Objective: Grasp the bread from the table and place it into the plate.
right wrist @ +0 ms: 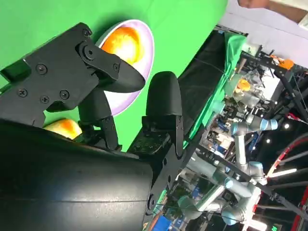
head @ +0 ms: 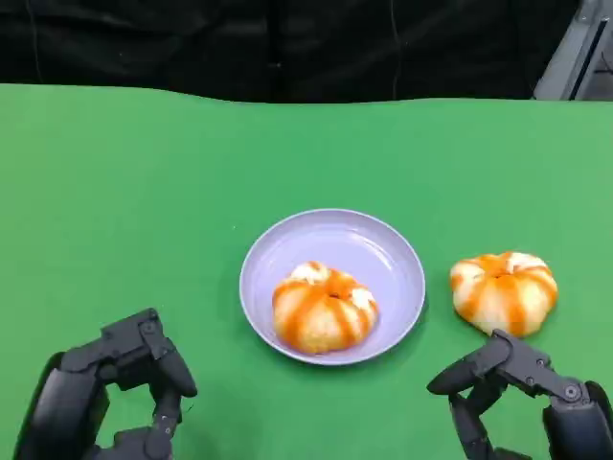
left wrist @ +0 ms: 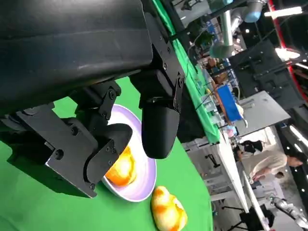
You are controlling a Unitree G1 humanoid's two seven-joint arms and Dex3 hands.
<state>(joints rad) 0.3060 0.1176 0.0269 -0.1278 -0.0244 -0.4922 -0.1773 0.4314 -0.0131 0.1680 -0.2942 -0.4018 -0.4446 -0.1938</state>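
Observation:
A round bread with orange stripes (head: pixel 504 290) lies on the green table to the right of a lilac plate (head: pixel 393 251). A second bread of the same kind (head: pixel 324 306) sits in the plate. My right hand (head: pixel 522 398) is just in front of the loose bread, fingers nearly closed, holding nothing. My left hand (head: pixel 115 393) hovers at the near left, also empty with fingers closed. The left wrist view has the plate (left wrist: pixel 144 178), the bread in it (left wrist: pixel 121 168) and the loose bread (left wrist: pixel 168 209). The right wrist view has the plate (right wrist: pixel 142 53) and the loose bread (right wrist: pixel 62 127) beside my fingers (right wrist: pixel 163 103).
The green table (head: pixel 144 211) stretches wide to the left and behind the plate, ending at a black backdrop (head: pixel 287 43). A person (left wrist: pixel 267 163) and other robot arms stand beyond the table in the wrist views.

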